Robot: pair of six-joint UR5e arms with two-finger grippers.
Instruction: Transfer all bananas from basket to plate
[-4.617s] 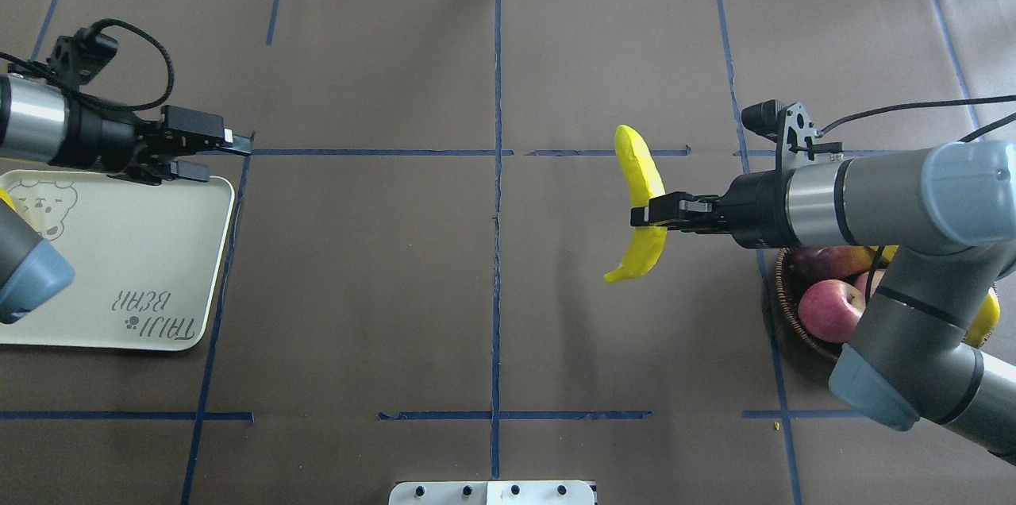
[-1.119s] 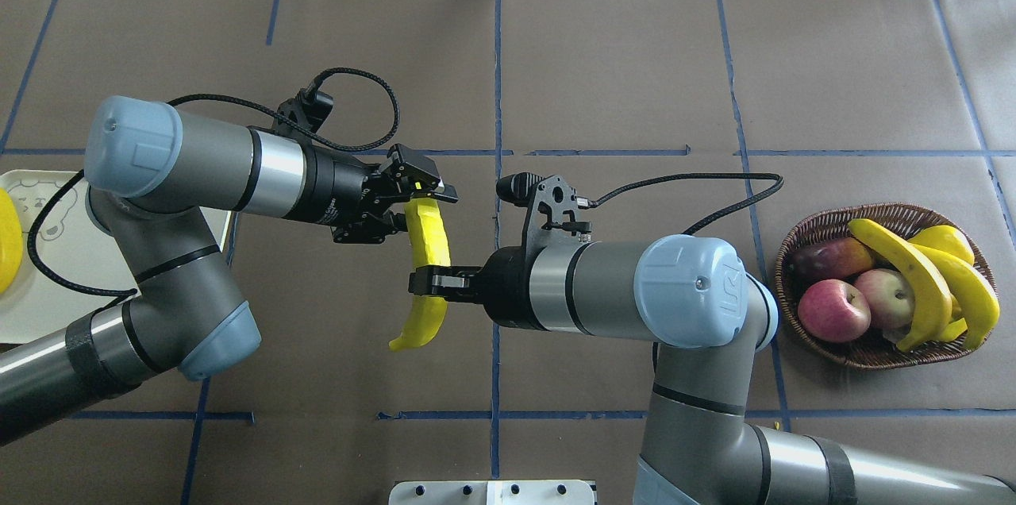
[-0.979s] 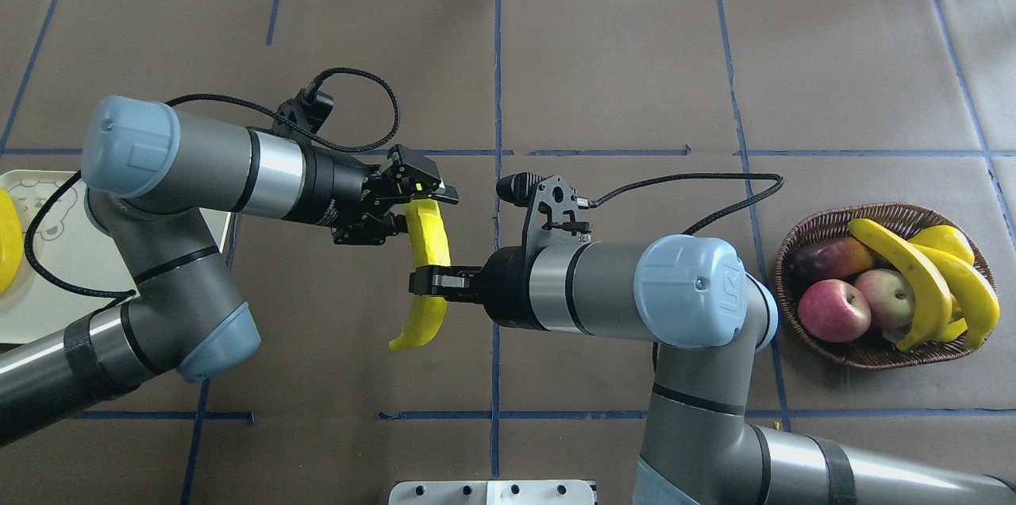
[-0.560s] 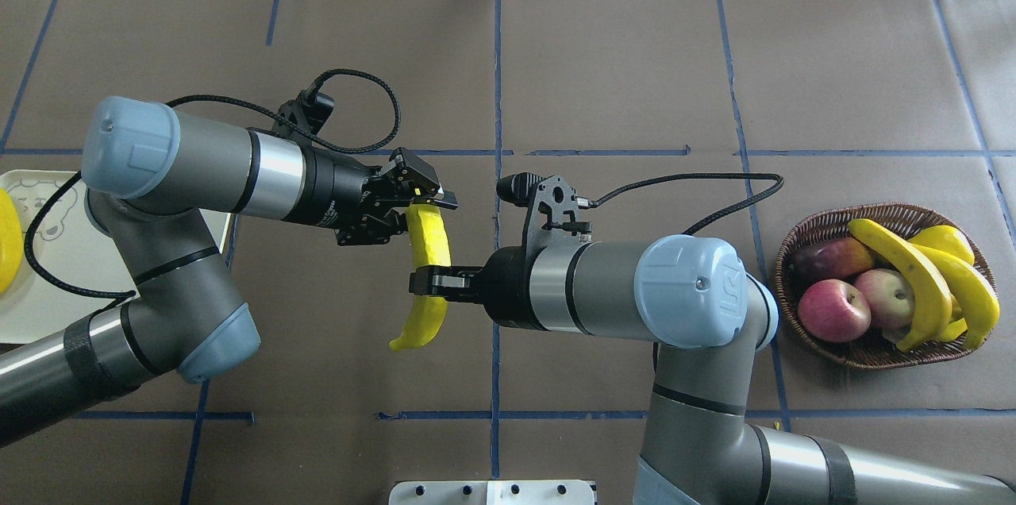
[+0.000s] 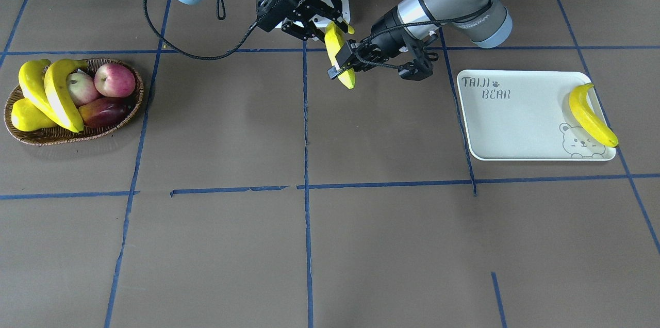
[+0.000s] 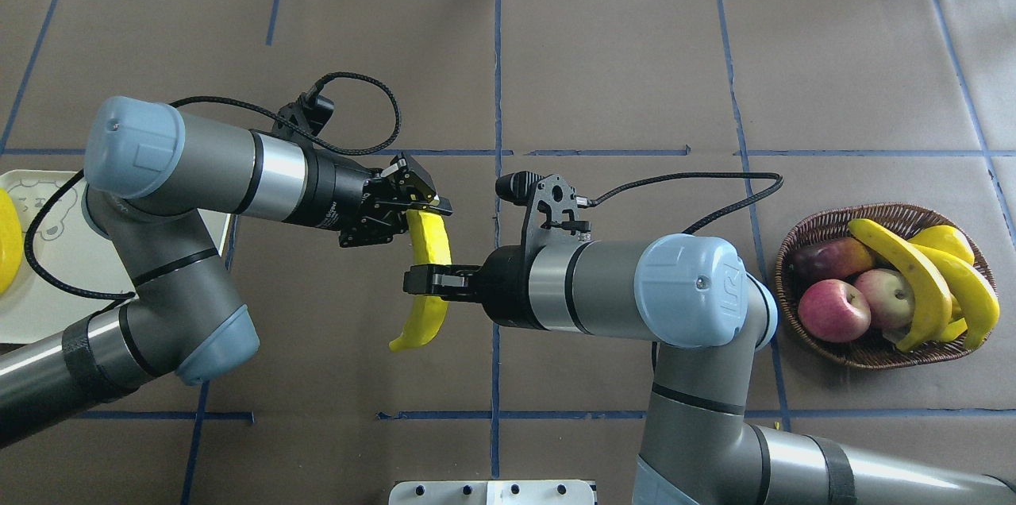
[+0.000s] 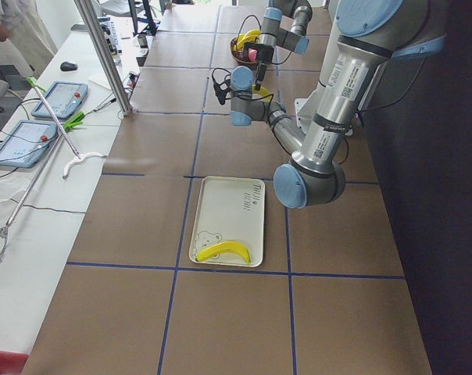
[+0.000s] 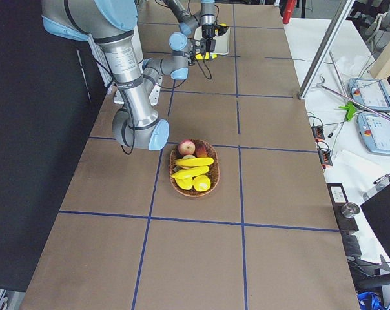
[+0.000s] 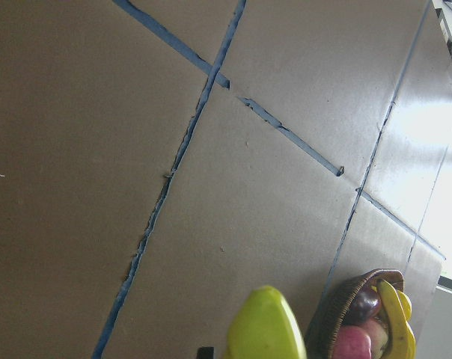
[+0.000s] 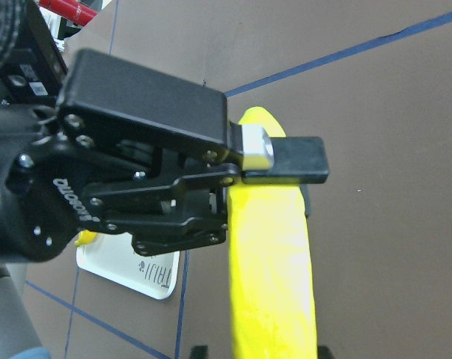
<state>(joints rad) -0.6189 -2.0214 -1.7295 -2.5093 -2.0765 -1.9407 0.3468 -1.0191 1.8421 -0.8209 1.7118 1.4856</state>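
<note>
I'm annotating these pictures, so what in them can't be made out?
- Left tool grip on the held banana: overhead, it covers the tip.
- Plate: overhead, cut by the edge, partly behind the left arm.
- Basket bottom: overhead, under two bananas and other fruit.
- Left wrist: banana tip blurred.

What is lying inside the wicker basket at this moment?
Two bananas lie across the top of the basket, beside a yellow pear, two red apples and a dark red fruit. Whatever lies beneath the bananas is covered.
</note>
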